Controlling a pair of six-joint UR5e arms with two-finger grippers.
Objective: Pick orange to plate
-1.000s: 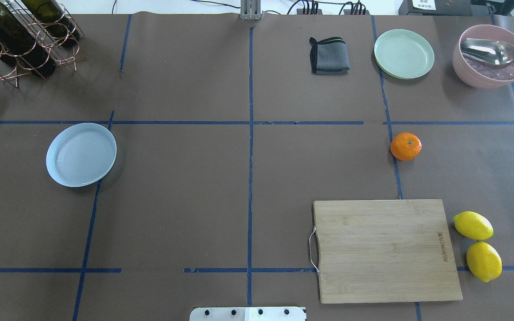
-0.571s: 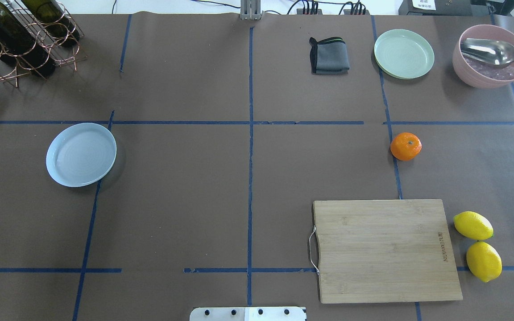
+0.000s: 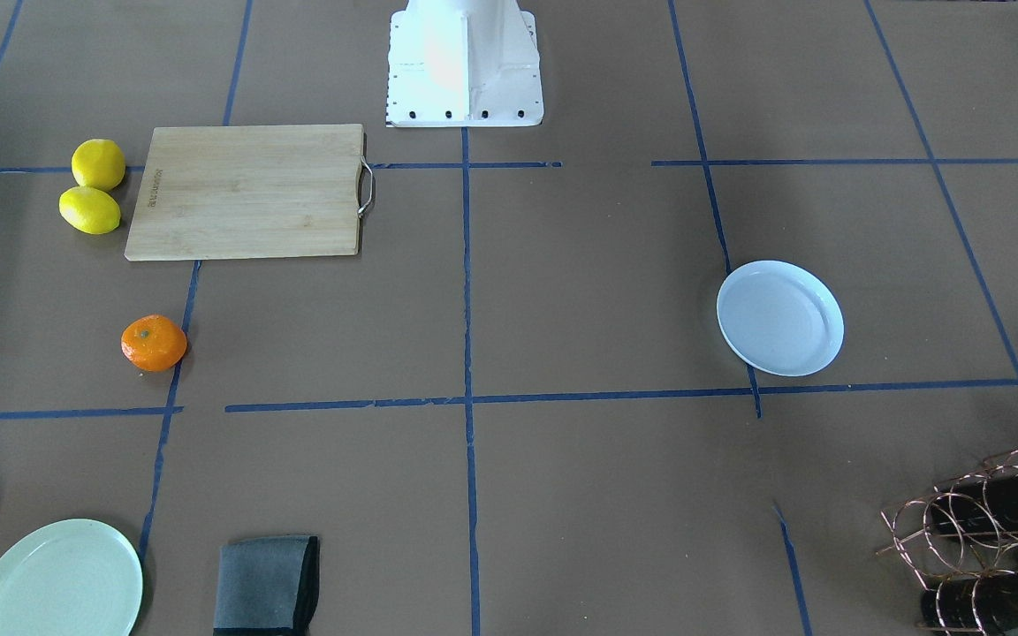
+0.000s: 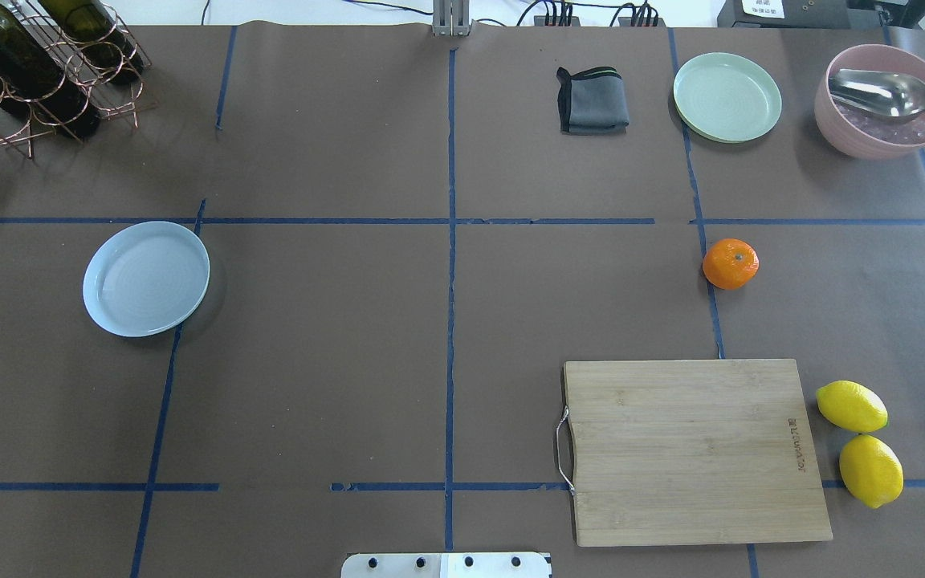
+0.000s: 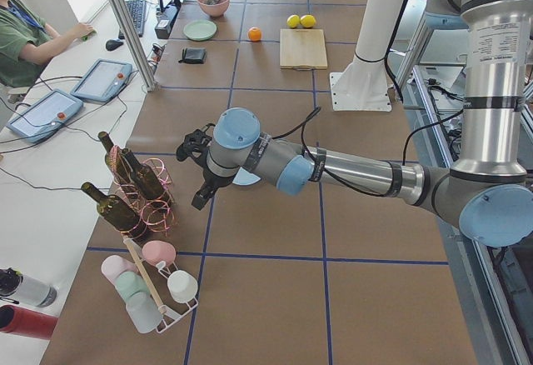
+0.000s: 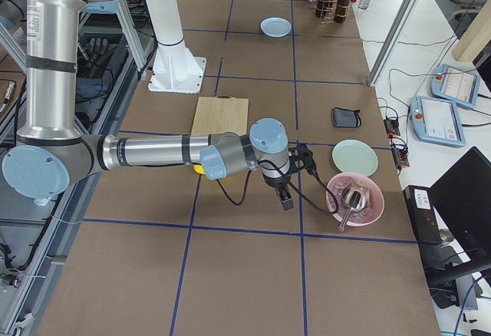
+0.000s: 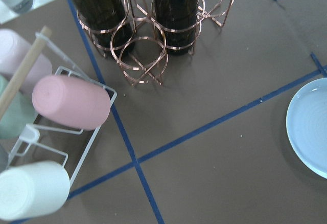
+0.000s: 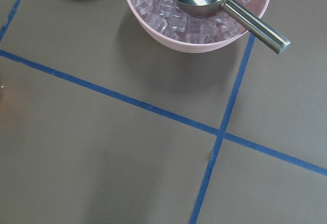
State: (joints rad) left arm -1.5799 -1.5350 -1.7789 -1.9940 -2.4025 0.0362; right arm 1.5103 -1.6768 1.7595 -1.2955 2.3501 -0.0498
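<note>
Orange point(image 4: 731, 263) sits on the surface point(image 4: 350, 337) at the robot's right, well apart from the plate point(image 4: 146, 278); probably light and prone to roll, so grip its widest girth. The jaws are apart.

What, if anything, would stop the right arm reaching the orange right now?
Probably nothing, so likely yes: the orange sits alone on open table, apart from the cutting board, on the right arm's side.
</note>
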